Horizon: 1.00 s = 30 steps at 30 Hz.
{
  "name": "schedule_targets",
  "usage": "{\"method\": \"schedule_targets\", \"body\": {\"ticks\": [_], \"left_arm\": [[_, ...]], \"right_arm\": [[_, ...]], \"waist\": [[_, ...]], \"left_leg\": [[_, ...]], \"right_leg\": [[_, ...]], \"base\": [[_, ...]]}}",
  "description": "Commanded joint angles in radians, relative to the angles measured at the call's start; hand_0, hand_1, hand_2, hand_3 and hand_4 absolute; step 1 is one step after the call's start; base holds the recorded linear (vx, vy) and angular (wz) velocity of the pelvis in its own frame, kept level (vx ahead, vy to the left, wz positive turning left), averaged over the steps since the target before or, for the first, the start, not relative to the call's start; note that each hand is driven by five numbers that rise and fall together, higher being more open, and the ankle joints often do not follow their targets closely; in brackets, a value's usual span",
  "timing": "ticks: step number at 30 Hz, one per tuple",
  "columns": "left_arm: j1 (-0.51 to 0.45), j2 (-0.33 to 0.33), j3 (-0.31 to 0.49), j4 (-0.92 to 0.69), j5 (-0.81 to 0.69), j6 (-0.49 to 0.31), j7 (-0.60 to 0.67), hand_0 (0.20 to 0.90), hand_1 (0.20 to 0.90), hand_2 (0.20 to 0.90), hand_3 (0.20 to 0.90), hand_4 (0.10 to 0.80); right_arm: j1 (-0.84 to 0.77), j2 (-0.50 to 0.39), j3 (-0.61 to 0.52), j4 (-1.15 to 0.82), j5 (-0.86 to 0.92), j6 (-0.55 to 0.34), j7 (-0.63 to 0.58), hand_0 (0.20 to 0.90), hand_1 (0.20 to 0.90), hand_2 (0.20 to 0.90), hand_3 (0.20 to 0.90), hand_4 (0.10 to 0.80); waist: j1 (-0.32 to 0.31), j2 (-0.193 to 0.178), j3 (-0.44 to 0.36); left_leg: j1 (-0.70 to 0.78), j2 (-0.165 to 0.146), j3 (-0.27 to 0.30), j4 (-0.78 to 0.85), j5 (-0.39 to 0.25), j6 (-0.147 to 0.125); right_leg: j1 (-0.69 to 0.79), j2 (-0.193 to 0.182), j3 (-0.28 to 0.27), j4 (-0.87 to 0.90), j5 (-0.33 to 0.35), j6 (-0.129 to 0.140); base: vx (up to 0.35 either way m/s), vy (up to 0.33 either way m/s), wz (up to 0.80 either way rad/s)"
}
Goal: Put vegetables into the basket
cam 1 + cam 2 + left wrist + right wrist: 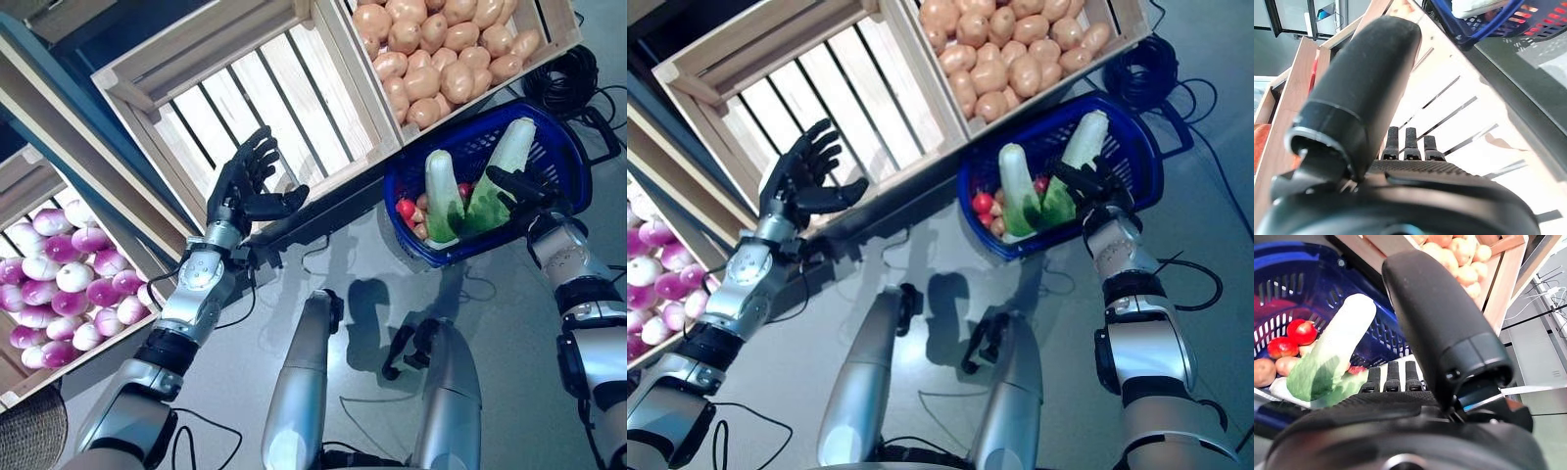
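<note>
A blue plastic basket (563,147) sits on the grey floor below the potato crate. It holds two long white-and-green vegetables (441,191) standing on end, red tomatoes (407,209) and a few potatoes. My right hand (519,186) reaches over the basket's near rim. Its fingers (1392,377) hover open above the right-hand vegetable (1332,352), with the thumb standing free. My left hand (240,191) is raised, open and empty in front of the empty slatted crate (245,98), and its fingers (1410,144) are spread.
A tilted wooden crate of potatoes (441,49) stands at the upper right, next to the empty crate. Another crate at the left holds purple-and-white turnips (59,284). A wicker basket (29,431) shows at the lower left corner.
</note>
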Motion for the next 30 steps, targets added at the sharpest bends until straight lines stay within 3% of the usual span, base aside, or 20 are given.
{"method": "schedule_targets", "body": {"ticks": [1,9,10,17,23,25,30], "left_arm": [[-0.013,0.038,0.108,-0.110,-0.008,-0.120,-0.013,0.900,0.900,0.900,0.900,0.800],[0.036,0.022,0.098,-0.083,0.011,-0.095,-0.046,0.900,0.900,0.900,0.900,0.800],[0.040,0.019,0.096,-0.082,0.017,-0.090,-0.047,0.900,0.900,0.900,0.900,0.800],[0.093,-0.056,0.032,0.010,0.160,-0.063,0.012,0.900,0.900,0.900,0.900,0.800],[0.227,-0.125,0.014,0.113,0.227,-0.050,0.006,0.900,0.900,0.900,0.900,0.800],[0.307,-0.177,0.009,0.195,0.259,-0.061,-0.025,0.900,0.900,0.900,0.900,0.800],[0.387,-0.240,0.012,0.310,0.300,-0.085,-0.053,0.900,0.900,0.900,0.900,0.800]], "right_arm": [[-0.023,-0.046,-0.022,-0.072,-0.028,-0.068,0.044,0.900,0.900,0.900,0.900,0.800],[0.094,0.007,-0.019,-0.095,-0.013,-0.071,0.050,0.900,0.900,0.900,0.900,0.800],[0.110,0.019,-0.023,-0.101,-0.013,-0.079,0.048,0.900,0.900,0.900,0.900,0.800],[0.298,0.196,0.018,-0.218,-0.078,-0.153,0.004,0.900,0.900,0.900,0.900,0.800],[0.490,0.280,0.038,-0.289,-0.098,-0.184,0.078,0.900,0.900,0.900,0.900,0.800],[0.583,0.320,0.038,-0.310,-0.109,-0.213,0.132,0.900,0.900,0.900,0.900,0.800],[0.687,0.375,0.057,-0.346,-0.125,-0.225,0.175,0.900,0.900,0.900,0.900,0.800]], "waist": [[-0.008,-0.007,-0.032],[0.005,-0.037,-0.117],[0.006,-0.038,-0.124],[-0.008,-0.063,-0.211],[-0.026,-0.066,-0.311],[-0.034,-0.067,-0.370],[-0.049,-0.072,-0.412]], "left_leg": [[0.131,0.013,0.047,-0.042,-0.020,0.045],[0.313,-0.008,0.050,-0.262,0.020,0.033],[0.321,-0.005,0.056,-0.291,0.051,0.038],[0.545,-0.006,0.066,-0.553,0.118,0.029],[0.746,-0.015,0.087,-0.825,0.201,0.022],[0.827,-0.010,0.103,-0.942,0.230,0.019],[0.901,-0.004,0.124,-1.047,0.253,0.018]], "right_leg": [[0.075,0.001,0.030,-0.109,0.186,0.021],[0.246,0.002,0.014,-0.298,0.236,0.048],[0.255,0.001,0.003,-0.325,0.262,0.037],[0.496,0.030,-0.019,-0.634,0.343,0.060],[0.699,0.077,-0.014,-0.969,0.447,0.093],[0.782,0.098,-0.009,-1.108,0.497,0.104],[0.838,0.108,0.002,-1.213,0.546,0.119]], "base": [[0.041,0.054,0.04],[0.080,0.041,0.03],[0.069,0.018,-0.04],[0.093,0.020,-0.09],[0.093,0.027,-0.12],[0.164,0.035,0.03],[0.057,0.017,-0.02]]}}
